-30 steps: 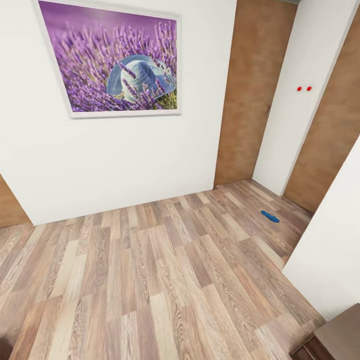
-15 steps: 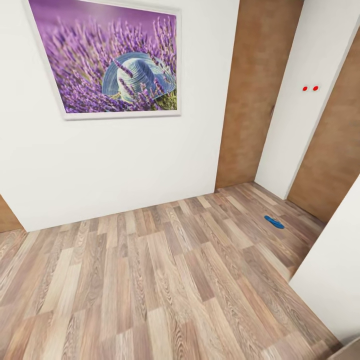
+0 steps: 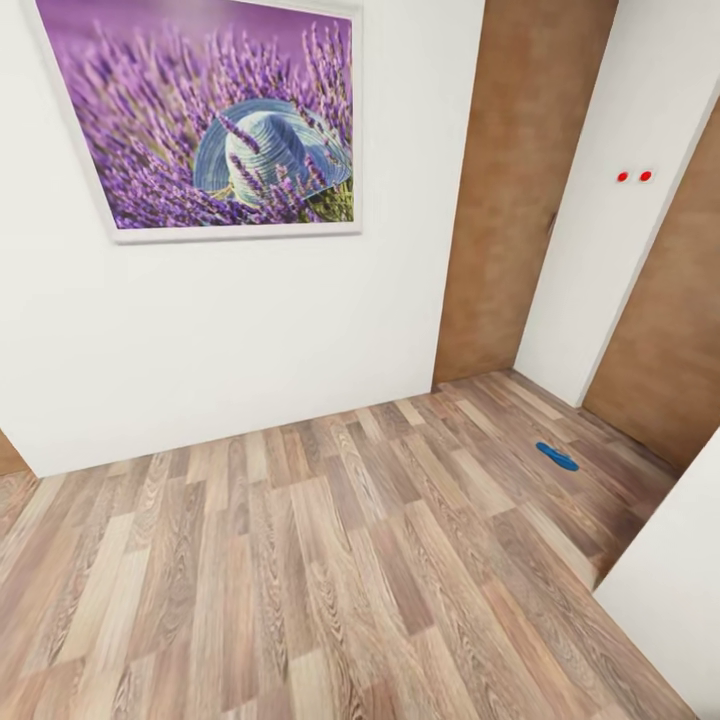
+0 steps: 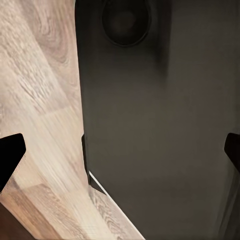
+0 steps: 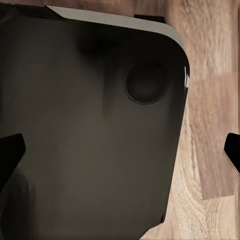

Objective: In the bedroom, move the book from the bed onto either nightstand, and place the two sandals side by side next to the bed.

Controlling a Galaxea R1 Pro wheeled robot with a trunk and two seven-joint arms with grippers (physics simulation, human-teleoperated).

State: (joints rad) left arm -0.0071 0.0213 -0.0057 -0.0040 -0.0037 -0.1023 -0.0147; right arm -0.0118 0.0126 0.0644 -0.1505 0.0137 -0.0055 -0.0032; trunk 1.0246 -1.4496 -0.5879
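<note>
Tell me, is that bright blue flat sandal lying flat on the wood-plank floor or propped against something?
Flat. The bright blue flat sandal lies alone on the brown wood-plank floor, apart from the white walls.

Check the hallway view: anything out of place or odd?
One blue sandal lies alone on the wood floor near the brown doors at right, no partner beside it. The lavender picture looks tilted, probably just camera angle. Nothing spilled or damaged.
</note>
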